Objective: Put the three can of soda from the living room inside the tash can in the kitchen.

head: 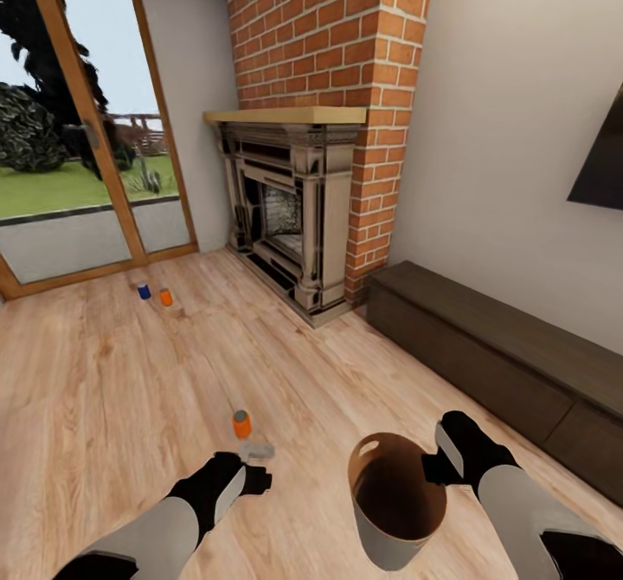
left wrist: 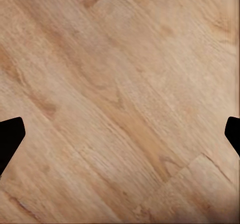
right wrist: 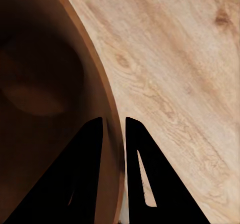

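An orange can of soda stands upright on the wood floor just ahead of my left gripper, which hovers short of it. In the left wrist view that gripper is open, with bare floor between its fingertips. A dark blue can and a second orange can stand together farther off, near the glass door. My right gripper is shut on the rim of the trash can, held tilted above the floor. In the right wrist view the gripper pinches the brown rim, one finger inside and one outside.
The ornate fireplace under a red brick column stands ahead. A long dark bench runs along the right wall. Wood-framed glass doors are at the left. A small grey shape lies by the near can.
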